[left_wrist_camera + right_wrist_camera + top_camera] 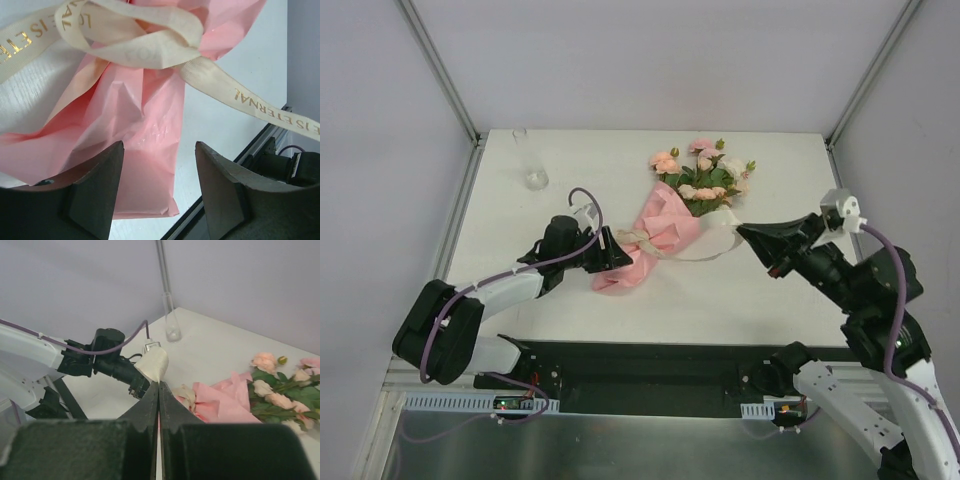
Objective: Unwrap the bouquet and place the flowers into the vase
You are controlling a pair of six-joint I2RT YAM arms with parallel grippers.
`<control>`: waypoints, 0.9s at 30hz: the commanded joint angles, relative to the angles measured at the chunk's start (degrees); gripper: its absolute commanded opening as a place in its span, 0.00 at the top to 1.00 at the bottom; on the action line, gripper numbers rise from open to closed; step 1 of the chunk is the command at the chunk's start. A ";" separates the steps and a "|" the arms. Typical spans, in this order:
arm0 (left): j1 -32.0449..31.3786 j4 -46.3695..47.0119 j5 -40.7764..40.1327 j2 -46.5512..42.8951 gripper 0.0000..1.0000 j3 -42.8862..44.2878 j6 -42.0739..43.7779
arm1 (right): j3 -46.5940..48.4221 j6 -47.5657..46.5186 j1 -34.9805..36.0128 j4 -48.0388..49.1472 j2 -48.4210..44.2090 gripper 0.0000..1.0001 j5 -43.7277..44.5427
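The bouquet (pixel 665 230) lies in the middle of the table, its pink paper cone (pixel 145 130) tied with a cream ribbon (pixel 150 50). The flowers (pixel 705 175) stick out of the far end, and their blooms (pixel 277 390) also show in the right wrist view. My left gripper (pixel 618 258) is open at the cone's narrow near end, with the fingers (pixel 100 190) apart over the paper and not gripping it. My right gripper (pixel 742 231) is shut on the ribbon's free end (pixel 156 365), to the right of the bouquet. The clear vase (pixel 535 176) stands at the far left.
The table's dark front rail (pixel 650 365) runs just below the bouquet's near end. Frame posts (pixel 440 70) rise at the back corners. The vase (pixel 170 320) stands near the back left corner, apart from both arms.
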 commanded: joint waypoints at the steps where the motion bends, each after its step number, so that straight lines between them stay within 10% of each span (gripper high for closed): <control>1: 1.23 -6.26 -2.40 -3.71 0.42 4.05 4.92 | 3.42 -6.48 -0.11 -8.83 -4.45 0.99 7.27; 12: 5.98 -18.39 5.50 -3.19 0.33 17.58 10.54 | -10.54 2.04 1.20 -1.31 8.97 0.99 -19.16; 19: 8.70 -30.16 0.16 2.70 0.43 23.12 11.86 | -12.04 3.53 10.00 -2.34 20.69 0.99 -6.47; 27: 8.70 -41.32 -15.32 5.24 0.32 25.49 21.52 | -15.04 2.93 10.00 -9.97 18.14 1.00 8.14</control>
